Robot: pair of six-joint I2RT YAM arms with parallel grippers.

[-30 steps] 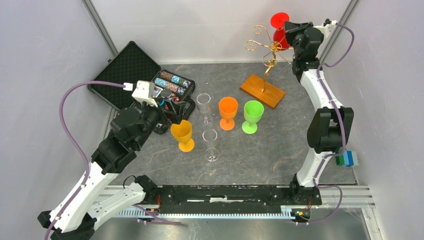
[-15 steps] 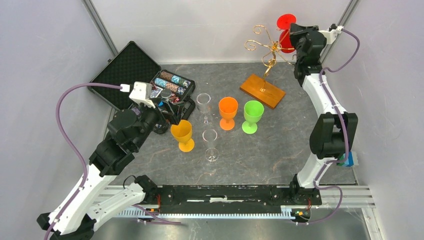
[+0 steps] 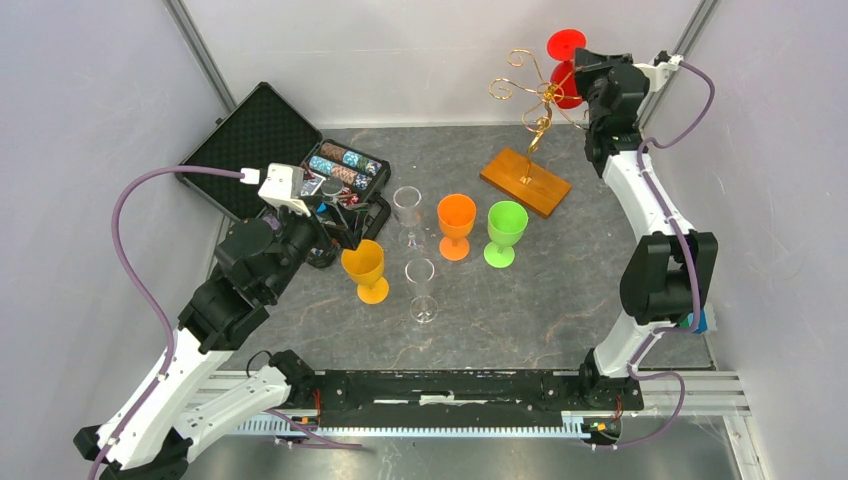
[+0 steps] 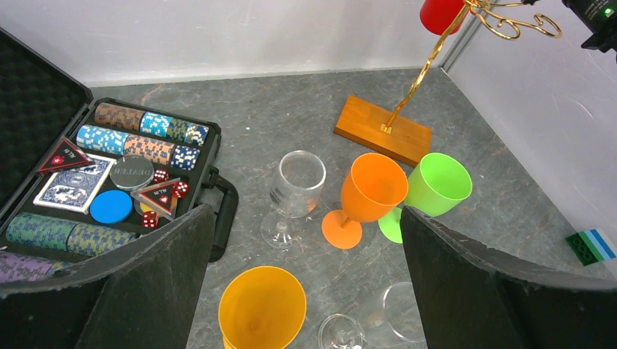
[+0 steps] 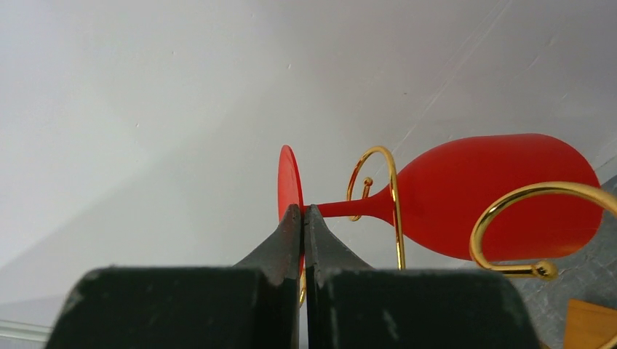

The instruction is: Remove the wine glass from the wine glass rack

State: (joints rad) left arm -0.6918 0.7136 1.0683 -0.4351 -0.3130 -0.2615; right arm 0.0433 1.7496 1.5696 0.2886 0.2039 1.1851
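The red wine glass (image 3: 567, 82) hangs foot-up at the far right arm of the gold wire wine glass rack (image 3: 531, 92), which stands on its wooden base (image 3: 524, 182). My right gripper (image 3: 588, 66) is shut on the edge of the glass's round foot (image 5: 289, 182). In the right wrist view (image 5: 303, 212) the stem still runs through a gold curl (image 5: 393, 211), with the bowl (image 5: 502, 196) beyond it. My left gripper (image 4: 303, 212) is open and empty, above the yellow-orange goblet (image 4: 262, 309). It also shows in the top view (image 3: 352, 224).
An orange goblet (image 3: 456, 225), a green goblet (image 3: 505, 232) and two clear glasses (image 3: 408, 213) (image 3: 422, 288) stand mid-table. An open black poker chip case (image 3: 300, 165) lies at the back left. A small green and blue block (image 3: 694, 320) sits by the right wall.
My right gripper and the red glass have shifted a little at the rack's top. The left gripper has stayed in place.
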